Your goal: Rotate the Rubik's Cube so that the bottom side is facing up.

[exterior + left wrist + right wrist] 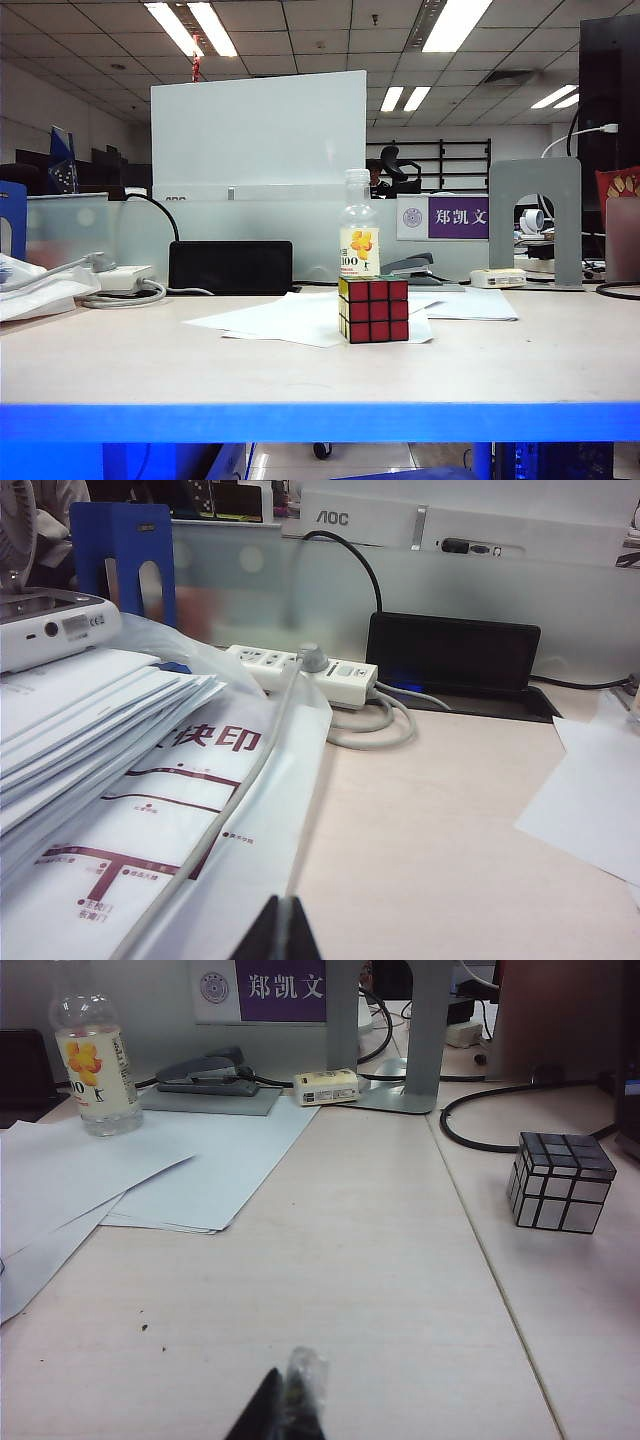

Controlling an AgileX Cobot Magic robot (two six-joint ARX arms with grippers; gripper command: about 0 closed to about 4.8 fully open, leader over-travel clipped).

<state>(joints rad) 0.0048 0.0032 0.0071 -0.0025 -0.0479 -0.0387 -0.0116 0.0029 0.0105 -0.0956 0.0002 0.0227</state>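
The Rubik's Cube point(373, 309) stands on loose white paper sheets point(300, 318) in the middle of the counter point(150, 360), well apart from both hands. Its all-red face looks toward the exterior camera, and a yellow face shows on the side toward the black box point(230, 267). Just behind the cube stands a clear bottle point(359, 232) with a yellow flower label, taller than the cube. A grey stapler point(415, 267) lies behind the bottle, beside a purple name plate point(458, 216).

The left hand point(282, 930) shows only as dark fingertips pressed together, clenched and empty, well above the counter beside a plastic-wrapped stack of printed papers point(120, 780). Beyond it a white power strip point(300, 670) lies next to the black box.

The right hand point(285, 1410) is likewise clenched with nothing in it, its tips over bare counter. From its camera the bottle stands far off across the paper sheets, and a silver mirror cube point(560, 1182) sits on the counter near a black cable point(480, 1140).
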